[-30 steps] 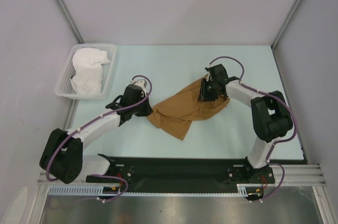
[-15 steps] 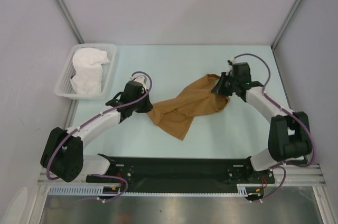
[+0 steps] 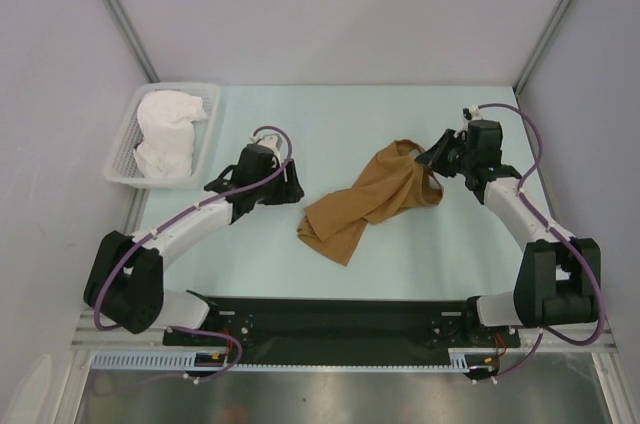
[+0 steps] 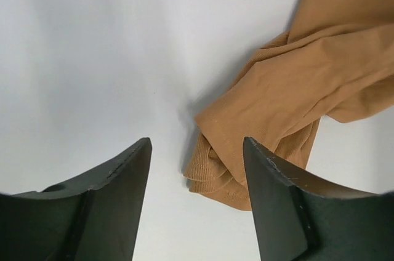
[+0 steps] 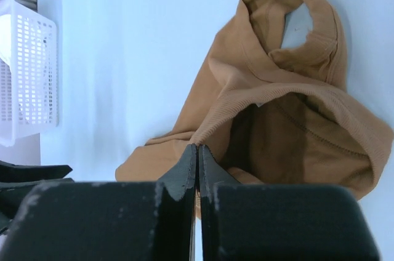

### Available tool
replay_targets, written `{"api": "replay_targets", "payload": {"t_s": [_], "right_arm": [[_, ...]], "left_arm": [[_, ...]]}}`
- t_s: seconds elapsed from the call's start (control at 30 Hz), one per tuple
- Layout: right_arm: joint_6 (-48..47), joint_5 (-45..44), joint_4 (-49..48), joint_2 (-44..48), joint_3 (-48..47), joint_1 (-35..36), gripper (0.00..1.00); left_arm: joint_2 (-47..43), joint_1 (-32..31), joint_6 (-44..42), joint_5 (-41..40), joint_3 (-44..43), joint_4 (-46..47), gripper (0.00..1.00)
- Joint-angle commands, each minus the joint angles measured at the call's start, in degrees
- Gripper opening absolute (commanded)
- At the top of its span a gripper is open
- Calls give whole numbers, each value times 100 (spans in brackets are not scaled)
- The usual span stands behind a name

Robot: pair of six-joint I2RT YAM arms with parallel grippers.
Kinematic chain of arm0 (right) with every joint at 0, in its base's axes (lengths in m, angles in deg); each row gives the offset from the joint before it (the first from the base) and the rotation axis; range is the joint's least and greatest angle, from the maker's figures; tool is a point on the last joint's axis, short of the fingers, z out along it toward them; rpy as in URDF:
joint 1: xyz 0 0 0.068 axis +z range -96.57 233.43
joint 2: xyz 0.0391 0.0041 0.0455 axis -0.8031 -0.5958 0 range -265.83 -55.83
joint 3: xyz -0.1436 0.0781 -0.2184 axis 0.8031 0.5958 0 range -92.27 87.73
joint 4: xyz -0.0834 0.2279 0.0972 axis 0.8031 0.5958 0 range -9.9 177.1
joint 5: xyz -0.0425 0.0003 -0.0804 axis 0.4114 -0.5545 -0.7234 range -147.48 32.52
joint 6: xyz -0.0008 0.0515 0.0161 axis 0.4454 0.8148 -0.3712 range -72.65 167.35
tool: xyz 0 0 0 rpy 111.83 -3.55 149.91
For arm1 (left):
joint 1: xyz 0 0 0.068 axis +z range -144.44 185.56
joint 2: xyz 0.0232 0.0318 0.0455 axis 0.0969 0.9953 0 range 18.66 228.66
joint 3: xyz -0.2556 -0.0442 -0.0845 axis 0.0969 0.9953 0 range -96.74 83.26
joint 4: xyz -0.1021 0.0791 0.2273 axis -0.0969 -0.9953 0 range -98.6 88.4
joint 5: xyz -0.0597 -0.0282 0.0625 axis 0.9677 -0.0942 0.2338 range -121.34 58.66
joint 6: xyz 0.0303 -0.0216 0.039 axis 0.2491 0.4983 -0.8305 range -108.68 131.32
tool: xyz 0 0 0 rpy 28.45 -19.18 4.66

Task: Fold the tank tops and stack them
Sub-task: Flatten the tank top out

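Now, starting at your left: the white tank top (image 3: 165,134) is lying bunched in the lattice basket (image 3: 120,162) at the far-left edge of the table (image 3: 330,114), untouched; its trim and print are not showing from here.

Your left gripper (image 3: 296,190) is the one that has just changed. A moment ago it was clamped at the near-left end of the tan tank top (image 3: 370,199); it is now standing with its jaws spread and nothing between them, and the wrist view is showing bare table under the gap with the cloth's rolled end just beyond it.

The tan top itself is sliding rightward with the other arm; its left end is now lying apart from the left gripper, where before it was touching. It is resting mid-table, twisted into a rope-like band rather than flat. Its long axis is running diagonally, from the near-left end to the far-right end; a looped opening, either neck or armhole, is pointing far-right, though I cannot tell which.

Your right gripper (image 3: 437,156) is pinching that far-right end, its jaws pressed fully together on the ribbed edge.

So you are judging this rightly as spreading, not folding; with one end released, the cloth is no longer being held in tension, and you are probably needing a fresh left-hand grip before flattening it — stacking is still well off.
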Motion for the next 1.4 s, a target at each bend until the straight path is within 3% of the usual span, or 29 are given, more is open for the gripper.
{"api": "replay_targets", "payload": {"t_s": [0.0, 0.33, 0.43, 0.57, 0.7, 0.87, 1.2, 1.3, 1.37], "right_arm": [[109, 174, -345, -123, -117, -21, 0], [109, 201, -459, -202, -3, -21, 0], [92, 192, -450, -211, -11, -21, 0], [74, 192, -415, -211, -11, -21, 0], [57, 192, -415, -220, -11, -30, 0], [48, 183, -397, -238, -3, -38, 0], [48, 210, -424, -273, -3, -56, 0], [56, 218, -433, -290, 15, -65, 0], [65, 236, -441, -299, 15, -74, 0]], "left_arm": [[-505, -17, -31, 145, 98, 306, 68], [-498, -1186, -478, -84, 37, -19, 61], [-85, -1424, -689, -31, -165, -151, 50], [485, -1704, -874, -180, -420, -379, 55], [872, -1767, -980, -426, -613, -450, 56], [1146, -1776, -1068, -391, -754, -380, 48], [1524, -1933, -1129, -409, -860, -477, 48], [1550, -1943, -1138, -373, -807, -397, 36], [1594, -1943, -1129, -487, -860, -450, 17]]}}
